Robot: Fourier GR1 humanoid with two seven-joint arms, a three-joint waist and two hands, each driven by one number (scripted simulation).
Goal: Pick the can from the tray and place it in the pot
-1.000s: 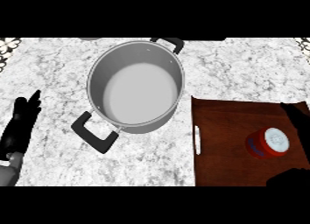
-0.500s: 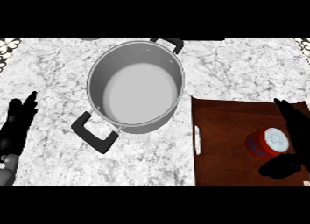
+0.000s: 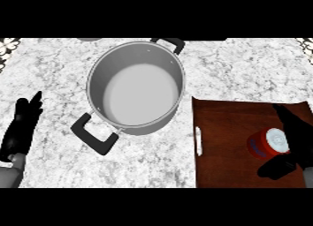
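My right hand [image 3: 301, 143] is down at the lower right, sitting over the dark reddish-brown tray [image 3: 227, 132]. It's right up against the can [image 3: 267, 143] — fingers stretched along the can's right side and pointing away from me, thumb poking out below the can, near its lower edge. The fingers look mostly straight, not wrapped round anything, so I'd call it spread and holding nothing, though from this angle I honestly can't say whether it's touching the can or just beside it.

The can itself is red with a pale round top, standing upright on the right half of the tray. The tray's left edge has a small white slot or handle [image 3: 198, 141] in it.

Over on the lower left, my left hand [image 3: 20, 130] is resting on the marbled grey worktop [image 3: 250, 70], fingers straight and pointing up the view, nothing in it — well apart from everything else.

Further up, in the middle, there's the pot [image 3: 136, 88]: big, grey metal, nothing inside, with one black handle [image 3: 93, 136] sticking out toward me and another [image 3: 172, 43] at the far rim. It sits just left of the tray's top corner.
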